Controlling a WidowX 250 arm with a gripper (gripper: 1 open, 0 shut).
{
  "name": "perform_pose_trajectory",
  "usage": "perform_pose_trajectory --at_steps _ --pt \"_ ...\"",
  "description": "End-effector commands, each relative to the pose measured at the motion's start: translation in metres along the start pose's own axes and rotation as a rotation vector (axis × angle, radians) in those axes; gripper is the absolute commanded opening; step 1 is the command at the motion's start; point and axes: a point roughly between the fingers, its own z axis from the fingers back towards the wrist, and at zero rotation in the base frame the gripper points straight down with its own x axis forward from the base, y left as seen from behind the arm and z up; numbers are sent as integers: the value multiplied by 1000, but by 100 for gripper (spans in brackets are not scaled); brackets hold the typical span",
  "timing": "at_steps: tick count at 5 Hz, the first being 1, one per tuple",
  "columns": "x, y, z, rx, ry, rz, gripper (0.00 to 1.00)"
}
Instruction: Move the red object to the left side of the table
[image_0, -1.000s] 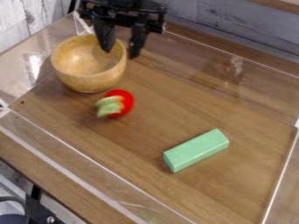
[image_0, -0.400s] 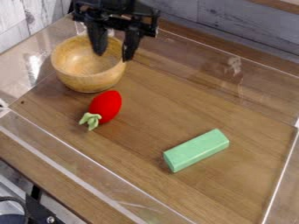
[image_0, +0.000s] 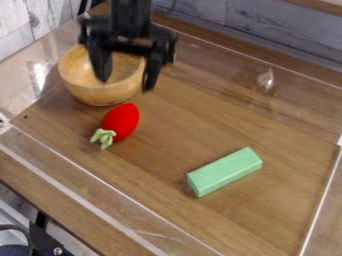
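The worktop (image_0: 267, 120) is a brown wood-grain surface bordered by low clear plastic walls, seen at an angle so that its near-left corner sits at the bottom left; a dark robot arm reaches down over the far-left part of it, its end effector (image_0: 130, 68) pointing straight down with the two dark fingers (image_0: 158, 72) spread wide apart, one over the bowl and the other just past the bowl's right rim, nothing between them; a round wooden bowl (image_0: 83, 85) stands near the far-left corner, upright, partly behind the end effector; a light green rectangular block (image_0: 223, 171) lies flat toward the near-right part of the worktop, angled, well apart from everything else; the red object (image_0: 120, 120), a small toy strawberry, lies on its side on the left half of the worktop, just in front of the bowl and near but clear of it, its pale green leafy end pointing toward the near-left edge; it lies below the spread fingers and apart from them, held by nothing.
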Motion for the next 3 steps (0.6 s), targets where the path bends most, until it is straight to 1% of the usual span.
perform_pose_trajectory --at_steps 1,2,3 --pt "-8 3 -4 -1 -40 -14 100" --pt "-16 5 -18 -2 -33 -31 100" --pt "-18 -5 -15 -3 -23 0 0"
